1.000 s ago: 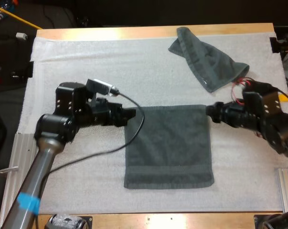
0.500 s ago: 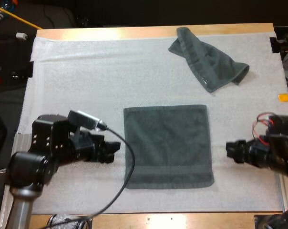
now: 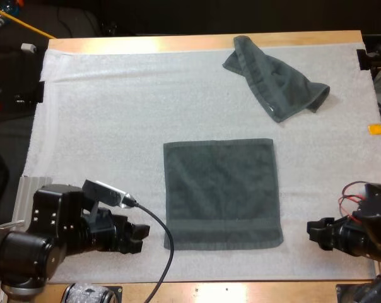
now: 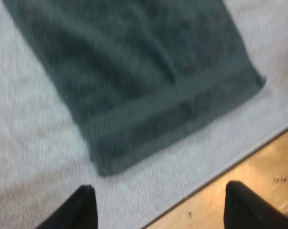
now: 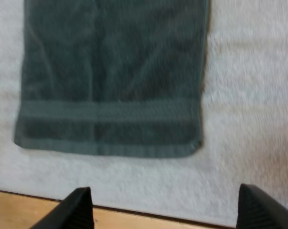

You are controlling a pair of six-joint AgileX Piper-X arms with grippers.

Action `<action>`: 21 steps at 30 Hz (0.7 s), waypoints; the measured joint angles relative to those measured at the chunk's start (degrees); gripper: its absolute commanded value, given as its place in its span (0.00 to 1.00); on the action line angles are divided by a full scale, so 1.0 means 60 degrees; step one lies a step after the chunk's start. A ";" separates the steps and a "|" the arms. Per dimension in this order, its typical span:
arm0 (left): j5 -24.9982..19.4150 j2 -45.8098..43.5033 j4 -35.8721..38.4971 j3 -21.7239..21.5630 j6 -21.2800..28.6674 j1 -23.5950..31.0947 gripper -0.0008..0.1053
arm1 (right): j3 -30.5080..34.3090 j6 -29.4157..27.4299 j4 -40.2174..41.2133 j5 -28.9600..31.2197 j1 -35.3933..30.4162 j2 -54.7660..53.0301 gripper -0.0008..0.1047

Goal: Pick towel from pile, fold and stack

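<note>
At the near side of the wooden table (image 3: pixel 178 43), the left gripper (image 3: pixel 139 236) is held high over the white mat (image 3: pixel 102 126), just off the near left corner of the flat towel (image 3: pixel 221 192) and not touching it. In the left wrist view its two black fingers stand well apart with nothing between them, the towel's hemmed corner lying ahead of them and clear. The right gripper (image 3: pixel 311 230) sits at the opposite side, near the towel's near right corner and apart from it. The right wrist view shows its fingers likewise spread wide and empty, over the strip of mat between the towel's near hem and the table's wooden edge. The flat towel, dark grey-green, lies spread out in one smooth rectangle at the middle of the mat between the two grippers. A crumpled towel (image 3: pixel 275 82) of the same colour lies well apart at the far right of the mat.
</note>
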 measured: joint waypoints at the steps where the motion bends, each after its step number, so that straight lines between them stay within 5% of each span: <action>1: 0.0000 -0.0060 0.0001 0.0182 0.0007 0.0000 0.53 | 0.0184 0.0052 -0.0026 0.0000 0.0051 0.0000 0.59; 9: -0.0013 -0.0101 -0.0401 0.1551 0.0019 0.0000 0.53 | 0.2067 0.0541 -0.1820 -0.0234 0.0108 0.0047 0.59; 21: -0.0036 0.0108 -0.1039 0.1857 0.0019 0.0000 0.53 | 0.4198 0.1197 -0.4501 -0.0971 0.0108 0.1813 0.57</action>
